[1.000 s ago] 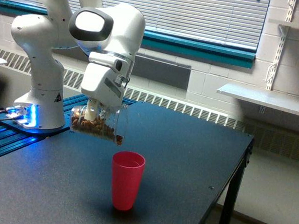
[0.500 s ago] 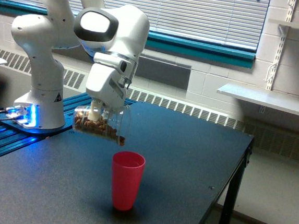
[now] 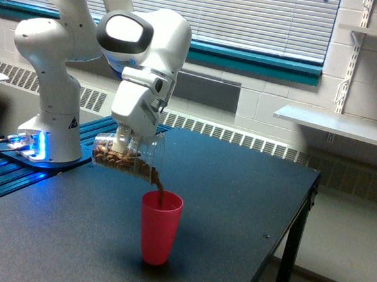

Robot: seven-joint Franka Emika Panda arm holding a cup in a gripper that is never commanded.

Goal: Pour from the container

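Since the earlier frame, brown pieces have begun spilling from the container's lip. Nearest, the pink cup (image 3: 160, 225) stands upright on the worktop (image 3: 236, 204), catching the stream. Above it, the gripper (image 3: 127, 145) is clamped on the container (image 3: 126, 157), tipped nearly horizontal. Pouring underway; most contents remain inside.

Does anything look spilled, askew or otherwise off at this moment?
Nothing stands out. The pincer holds the clear tumbler tipped on its side, and the brown pieces fall from its mouth into the upright pink cup. No pieces show on the dark table around the cup.
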